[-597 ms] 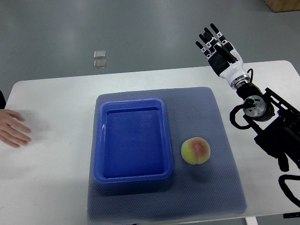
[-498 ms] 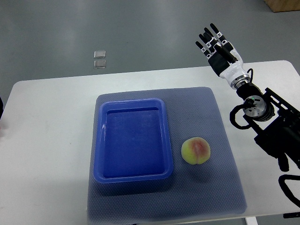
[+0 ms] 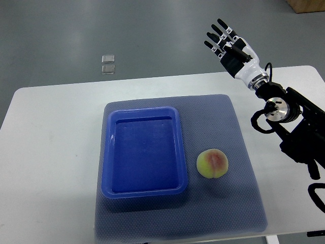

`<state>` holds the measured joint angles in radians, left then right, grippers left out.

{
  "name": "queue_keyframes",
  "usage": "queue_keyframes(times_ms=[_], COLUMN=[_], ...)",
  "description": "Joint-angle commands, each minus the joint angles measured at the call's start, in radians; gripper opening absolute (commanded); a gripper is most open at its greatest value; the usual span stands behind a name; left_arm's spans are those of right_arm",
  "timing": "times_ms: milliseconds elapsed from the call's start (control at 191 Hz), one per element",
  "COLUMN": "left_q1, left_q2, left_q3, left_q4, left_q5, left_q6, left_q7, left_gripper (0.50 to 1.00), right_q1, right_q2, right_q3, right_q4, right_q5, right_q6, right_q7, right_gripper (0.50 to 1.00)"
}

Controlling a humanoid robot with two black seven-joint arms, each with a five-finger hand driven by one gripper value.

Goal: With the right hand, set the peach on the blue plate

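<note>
A yellow-pink peach (image 3: 212, 163) lies on the grey mat (image 3: 223, 127), just right of the blue plate (image 3: 144, 151), a rectangular tray with nothing in it. My right hand (image 3: 226, 44) hovers beyond the table's far edge, well above and to the right of the peach, its fingers (image 3: 218, 36) spread and holding nothing. Its black and white arm comes in from the right edge. No left arm shows.
The mat sits on a white table (image 3: 51, 152). Two small clear squares (image 3: 107, 64) lie on the grey floor beyond the table. A brown box corner (image 3: 307, 5) shows at the top right.
My right hand has moved slightly up and to the left, away from the table. A person's hand that lay at the left table edge has withdrawn out of view.
</note>
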<state>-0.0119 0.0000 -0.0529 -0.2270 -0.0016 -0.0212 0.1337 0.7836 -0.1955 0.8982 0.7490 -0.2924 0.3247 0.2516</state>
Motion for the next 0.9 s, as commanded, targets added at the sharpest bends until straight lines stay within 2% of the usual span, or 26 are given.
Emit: queue_keyframes(times_ms=[0,58,63,152,204,210,231,283,288,320,372,377,388,451,503,508,529,608,613,666,896], left_q1=[0.0,0.0,-0.002,-0.007,-0.007,-0.008,-0.01,-0.01,-0.01,-0.01,-0.01,-0.011,-0.011,-0.011,-0.011,-0.011,-0.011,-0.011,-0.011,-0.011,-0.011], left_q2=[0.0,0.0,0.0,0.0,0.0,0.0,0.0,0.0,0.0,0.0,0.0,0.0,0.0,0.0,0.0,0.0,0.0,0.0,0.0,0.0,0.0], left_q3=[0.002,0.002,0.004,0.005,0.005,0.005,0.005,0.005,0.005,0.005,0.005,0.005,0.005,0.004,0.004,0.004,0.004,0.004,0.004,0.004,0.002], left_q4=[-0.002,-0.002,-0.005,-0.008,-0.008,-0.008,-0.009,-0.009,-0.009,-0.009,-0.009,-0.009,-0.009,-0.011,-0.011,-0.012,-0.012,-0.015,-0.023,-0.023,-0.023], left_q5=[0.0,0.0,0.0,0.002,0.002,0.002,0.002,0.002,0.003,0.003,0.003,0.006,0.008,0.009,0.009,0.011,0.012,0.012,0.012,0.012,0.012], left_q6=[-0.008,-0.008,-0.009,-0.01,-0.01,-0.011,-0.011,-0.011,-0.011,-0.011,-0.011,-0.013,-0.013,-0.013,-0.013,-0.014,-0.014,-0.014,-0.014,-0.014,-0.014], left_q7=[0.001,0.001,0.001,0.001,0.001,0.001,0.001,0.001,0.001,0.001,0.001,0.001,0.001,0.003,0.003,0.001,0.001,0.003,0.001,0.001,0.003], left_gripper=[1.0,1.0,1.0,1.0,1.0,1.0,1.0,1.0,1.0,1.0,1.0,1.0,1.0,1.0,1.0,1.0,1.0,1.0,1.0,1.0,1.0], right_q1=[0.054,0.06,0.106,0.204,0.204,0.294,0.334,0.335,0.432,0.496,0.496,0.599,0.623,0.733,0.733,0.808,0.832,0.852,0.868,0.868,0.804], right_q2=[-0.093,-0.105,-0.158,-0.254,-0.254,-0.312,-0.335,-0.335,-0.385,-0.415,-0.415,-0.448,-0.455,-0.473,-0.473,-0.479,-0.479,-0.478,-0.476,-0.473,-0.472], right_q3=[-0.126,-0.14,-0.216,-0.418,-0.418,-0.574,-0.643,-0.644,-0.801,-0.893,-0.894,-1.018,-1.045,-1.173,-1.173,-1.259,-1.288,-1.315,-1.346,-1.354,-1.354], right_q4=[0.052,0.056,0.084,0.127,0.127,0.153,0.167,0.167,0.203,0.231,0.231,0.277,0.288,0.349,0.349,0.398,0.418,0.449,0.49,0.52,0.553], right_q5=[-0.139,-0.149,-0.2,-0.266,-0.266,-0.298,-0.304,-0.304,-0.32,-0.324,-0.324,-0.329,-0.329,-0.33,-0.33,-0.33,-0.33,-0.33,-0.33,-0.33,-0.341], right_q6=[0.007,0.007,0.011,0.037,0.037,0.051,0.054,0.054,0.06,0.065,0.065,0.083,0.089,0.123,0.123,0.135,0.134,0.132,0.131,0.126,0.067], right_q7=[-0.018,-0.02,-0.026,-0.028,-0.028,-0.026,-0.026,-0.026,-0.026,-0.026,-0.026,-0.026,-0.026,-0.028,-0.028,-0.029,-0.029,-0.032,-0.034,-0.034,-0.032], right_gripper=[0.93,0.93,0.93,0.93,0.93,0.93,0.93,0.93,0.93,0.93,0.93,0.93,0.93,0.93,0.93,0.93,0.93,0.93,0.93,0.93,0.93])
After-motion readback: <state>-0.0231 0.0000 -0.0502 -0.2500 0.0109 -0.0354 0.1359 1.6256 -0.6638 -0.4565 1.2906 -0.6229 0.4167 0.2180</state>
